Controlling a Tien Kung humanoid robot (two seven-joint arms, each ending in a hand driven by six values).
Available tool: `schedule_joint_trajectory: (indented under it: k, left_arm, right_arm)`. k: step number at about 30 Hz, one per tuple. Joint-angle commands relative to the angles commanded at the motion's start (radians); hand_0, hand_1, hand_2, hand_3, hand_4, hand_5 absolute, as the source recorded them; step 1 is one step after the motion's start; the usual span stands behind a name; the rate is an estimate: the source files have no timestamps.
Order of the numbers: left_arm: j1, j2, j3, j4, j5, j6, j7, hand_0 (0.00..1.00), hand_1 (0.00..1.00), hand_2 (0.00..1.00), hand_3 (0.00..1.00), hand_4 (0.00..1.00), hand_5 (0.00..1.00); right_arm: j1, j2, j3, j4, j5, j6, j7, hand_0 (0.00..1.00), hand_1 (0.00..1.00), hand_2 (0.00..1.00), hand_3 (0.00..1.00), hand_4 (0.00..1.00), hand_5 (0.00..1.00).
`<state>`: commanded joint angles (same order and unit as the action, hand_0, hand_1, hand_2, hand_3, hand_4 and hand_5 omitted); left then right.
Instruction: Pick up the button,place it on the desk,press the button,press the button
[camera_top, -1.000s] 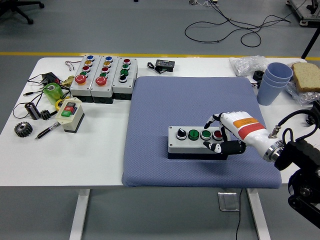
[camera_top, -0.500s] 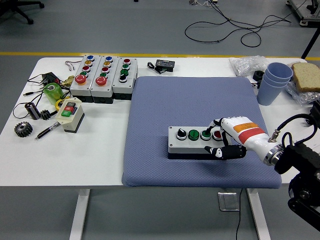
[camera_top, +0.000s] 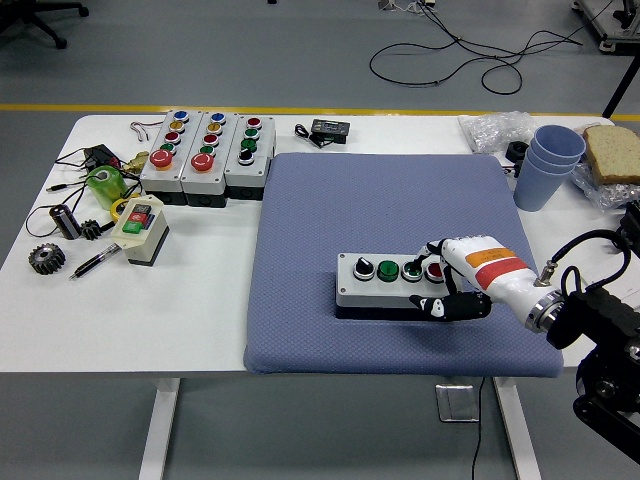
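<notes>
A grey button box (camera_top: 385, 283) lies on the blue mat (camera_top: 330, 210) near its front. It carries a black selector knob, two green buttons and a red button (camera_top: 434, 270) at its right end. My right hand (camera_top: 440, 280) comes in from the right and rests at the box's right end. Its fingers curl over the red and right green buttons, and the thumb lies along the box's front edge. It grips nothing. The left hand is out of view.
Three grey button boxes (camera_top: 205, 155) stand at the back left. A small start-stop box (camera_top: 140, 228), a gear (camera_top: 45, 259), a pen and cables lie at the left. Blue cups (camera_top: 550, 160), bread (camera_top: 612, 150) and a plastic bag sit at the back right.
My right hand has slid slightly right and down along the box's right end, with its fingers drawn in closer over the red button. The box has not moved.
</notes>
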<state>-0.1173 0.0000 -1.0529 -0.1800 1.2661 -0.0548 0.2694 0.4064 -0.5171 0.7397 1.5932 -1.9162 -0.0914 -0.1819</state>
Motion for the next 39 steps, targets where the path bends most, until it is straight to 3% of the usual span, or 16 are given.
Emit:
schedule_joint_trajectory:
  k: [9,10,11,16,17,22,23,28,29,34,35,39]
  left_arm:
    - [-0.006,0.0,-0.033,0.0,0.038,0.001,0.003,0.769,0.908,0.939,0.869,0.642,0.893]
    - [-0.007,0.0,-0.027,0.0,0.03,0.001,0.002,0.769,0.908,0.939,0.869,0.642,0.893]
    - [-0.008,0.0,-0.022,0.0,0.026,0.001,0.003,0.77,0.909,0.939,0.87,0.643,0.894]
    - [-0.008,0.0,-0.009,0.0,0.014,-0.001,0.004,0.77,0.909,0.939,0.87,0.643,0.894]
    - [-0.007,0.0,-0.007,0.0,0.012,-0.001,0.004,0.77,0.91,0.939,0.869,0.641,0.896]
    - [-0.005,0.0,-0.007,0.0,0.012,-0.001,0.005,0.77,0.91,0.939,0.869,0.641,0.896]
    - [-0.004,0.0,-0.007,0.0,0.012,-0.002,0.005,0.77,0.909,0.939,0.869,0.641,0.898]
    - [-0.004,0.0,-0.003,0.0,0.01,-0.004,0.005,0.77,0.909,0.939,0.869,0.641,0.898]
    - [-0.004,0.0,-0.002,0.0,0.009,-0.005,0.005,0.771,0.91,0.939,0.869,0.64,0.898]
    - [-0.003,0.0,-0.004,0.0,0.008,-0.007,0.004,0.771,0.91,0.939,0.869,0.64,0.898]
    - [-0.003,0.0,-0.005,0.0,0.007,-0.006,0.004,0.771,0.91,0.939,0.869,0.64,0.899]
    - [0.0,0.0,-0.004,0.0,0.004,-0.005,0.002,0.771,0.91,0.939,0.869,0.64,0.899]
  right_arm:
    - [-0.013,-0.012,0.067,0.039,0.041,-0.049,0.03,0.14,0.002,0.212,0.603,0.786,0.457]
    - [-0.018,-0.013,0.093,0.048,0.082,-0.078,0.049,0.14,0.002,0.212,0.603,0.786,0.457]
    - [-0.023,-0.013,0.111,0.052,0.114,-0.098,0.066,0.157,0.002,0.253,0.716,0.789,0.452]
    - [-0.042,-0.011,0.172,0.056,0.314,-0.131,0.143,0.157,0.002,0.253,0.716,0.789,0.452]
    - [-0.046,-0.011,0.179,0.057,0.36,-0.137,0.161,0.338,0.228,0.486,0.826,0.787,0.405]
    - [-0.063,-0.008,0.21,0.074,0.574,-0.19,0.259,0.338,0.228,0.486,0.826,0.787,0.405]
    - [-0.068,-0.007,0.221,0.076,0.613,-0.199,0.27,0.5,0.471,0.638,0.831,0.78,0.369]
    - [-0.086,-0.002,0.249,0.071,0.821,-0.231,0.304,0.5,0.471,0.638,0.831,0.78,0.369]
    - [-0.089,-0.001,0.251,0.069,0.864,-0.236,0.309,0.663,0.642,0.75,0.808,0.751,0.285]
    - [-0.104,0.005,0.258,0.052,1.072,-0.246,0.332,0.663,0.642,0.75,0.808,0.751,0.285]
    - [-0.106,0.007,0.259,0.048,1.111,-0.247,0.338,0.729,0.691,0.771,0.785,0.761,0.319]
    - [-0.115,0.01,0.269,0.034,1.28,-0.259,0.36,0.729,0.691,0.771,0.785,0.761,0.319]
